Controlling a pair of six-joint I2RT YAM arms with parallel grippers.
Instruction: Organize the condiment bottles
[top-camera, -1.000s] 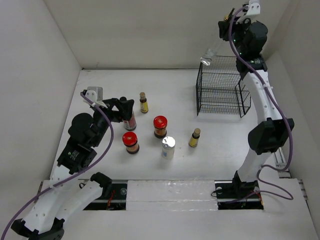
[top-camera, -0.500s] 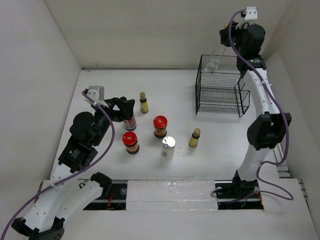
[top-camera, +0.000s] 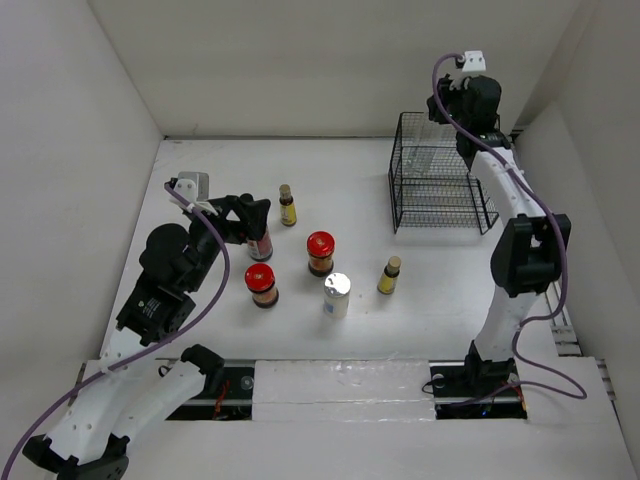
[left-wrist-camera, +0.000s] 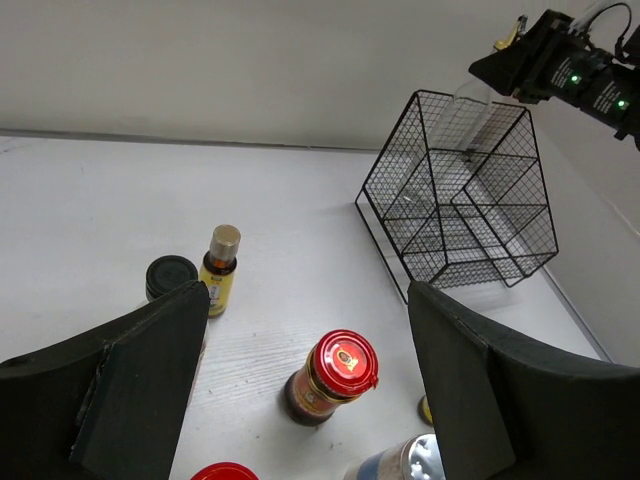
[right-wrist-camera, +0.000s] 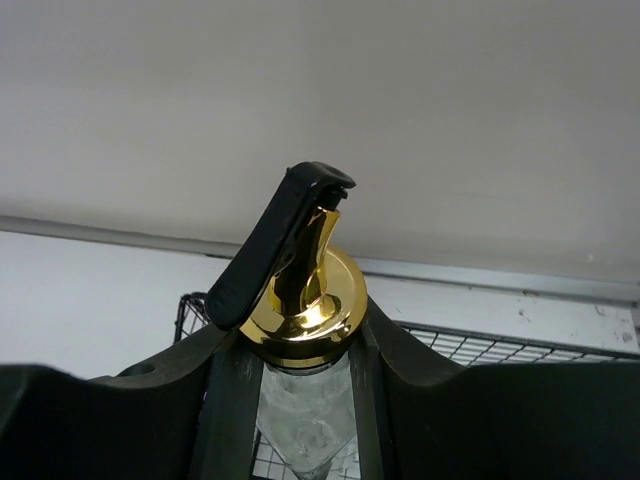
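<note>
My right gripper (top-camera: 458, 108) (right-wrist-camera: 300, 395) is shut on the neck of the tall clear gold-spouted bottle (right-wrist-camera: 303, 300) (left-wrist-camera: 468, 112), which hangs upright into the back of the black wire basket (top-camera: 440, 190) (left-wrist-camera: 470, 200). On the table stand two red-lidded jars (top-camera: 320, 250) (top-camera: 262, 284), a silver-lidded jar (top-camera: 337, 295), two small yellow brown-capped bottles (top-camera: 287, 205) (top-camera: 389, 275) and a dark black-capped bottle (top-camera: 260, 243) (left-wrist-camera: 170, 275). My left gripper (top-camera: 250, 213) (left-wrist-camera: 310, 380) hovers open high above the table, holding nothing; a red-lidded jar (left-wrist-camera: 333, 375) shows below between its fingers.
The basket stands at the back right, close to the rear and right walls. White walls close the table in on three sides. The loose bottles cluster left of centre, with bare table between them and the basket.
The right arm has swung left and down, bringing the clear bottle from high above the basket into its back part. The left arm has not moved.
</note>
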